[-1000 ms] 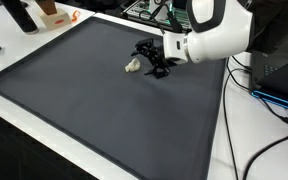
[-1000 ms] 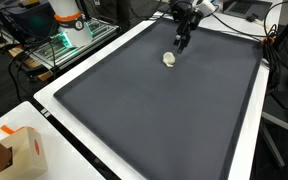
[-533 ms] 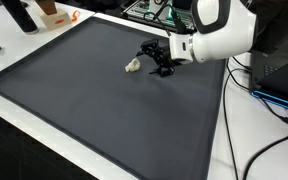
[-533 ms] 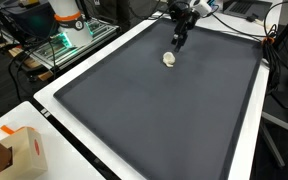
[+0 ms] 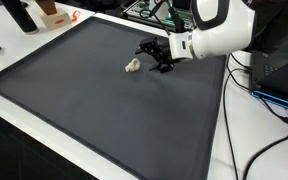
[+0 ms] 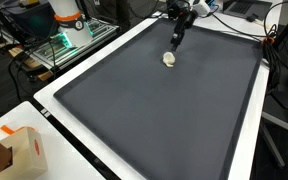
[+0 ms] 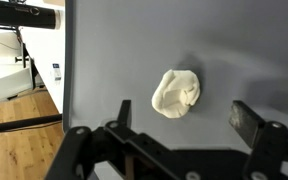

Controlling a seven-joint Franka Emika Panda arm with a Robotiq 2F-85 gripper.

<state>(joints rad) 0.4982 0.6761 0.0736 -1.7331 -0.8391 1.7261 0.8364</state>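
A small cream-white crumpled lump (image 7: 176, 92) lies on the dark grey mat (image 7: 134, 50). It also shows in both exterior views, as the lump (image 5: 132, 66) and the lump (image 6: 169, 59). My gripper (image 5: 150, 58) hovers just beside and above it, open, with nothing between its fingers. In the wrist view the gripper (image 7: 184, 115) has its two black fingertips (image 7: 248, 117) standing wide apart below the lump, not touching it. In an exterior view the gripper (image 6: 176, 37) hangs over the mat's far end.
The grey mat (image 5: 84, 100) covers most of a white table (image 6: 54, 100). Cables (image 5: 254, 90) trail at one edge. An orange-and-white box (image 6: 24, 150) sits at a table corner. Small items (image 5: 44, 12) and equipment (image 6: 69, 25) stand beyond the mat.
The arm has shifted slightly beside the lump. The lump has not moved and the jaws stay open.
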